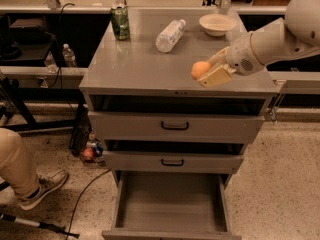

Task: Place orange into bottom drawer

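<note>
I'm holding the orange [199,69] in the gripper [206,73], just over the cabinet top [135,69].
The claw is clamping the fruit from both sides; the bowl [216,24] is sitting behind it, and the bottom drawer [170,206] is lying open well below it.

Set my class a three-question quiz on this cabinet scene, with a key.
1. True or false: the bottom drawer is open.
2. The gripper, above the right front of the cabinet top, has its jaws shut on: A an apple, B the orange, C a cup.
3. What lies on its side on the cabinet top?
Key: 1 true; 2 B; 3 the bottle.
</note>
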Available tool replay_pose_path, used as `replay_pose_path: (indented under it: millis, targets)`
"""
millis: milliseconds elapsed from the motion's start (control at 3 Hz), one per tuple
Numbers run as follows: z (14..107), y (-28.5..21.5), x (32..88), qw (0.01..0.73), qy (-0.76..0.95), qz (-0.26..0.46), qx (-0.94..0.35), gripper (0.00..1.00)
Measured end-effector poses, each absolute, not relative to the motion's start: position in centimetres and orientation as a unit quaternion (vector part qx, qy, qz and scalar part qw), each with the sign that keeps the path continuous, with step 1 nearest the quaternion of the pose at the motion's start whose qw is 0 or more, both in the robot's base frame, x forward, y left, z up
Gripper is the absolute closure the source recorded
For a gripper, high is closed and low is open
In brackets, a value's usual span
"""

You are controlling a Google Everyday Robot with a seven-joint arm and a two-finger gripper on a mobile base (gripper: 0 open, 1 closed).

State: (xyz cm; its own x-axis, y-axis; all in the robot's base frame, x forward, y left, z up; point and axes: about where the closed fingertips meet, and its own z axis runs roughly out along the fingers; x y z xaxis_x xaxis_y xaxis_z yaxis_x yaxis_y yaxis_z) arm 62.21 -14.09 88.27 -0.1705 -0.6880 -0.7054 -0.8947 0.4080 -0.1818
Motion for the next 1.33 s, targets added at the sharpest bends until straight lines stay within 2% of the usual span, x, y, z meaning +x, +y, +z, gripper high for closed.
replay_pose_path:
  millis: [667,1000,1333]
  targets:
    - [83.2,-15.4,52.5,0.36,0.753,0.202,-0.513,1.0]
    - [75.7,-15.9,48.1,0.323,0.764,0.246,-0.502,1.0]
    - [75.7,-15.9,48.1,0.323,0.764,0.246,-0.502,1.0]
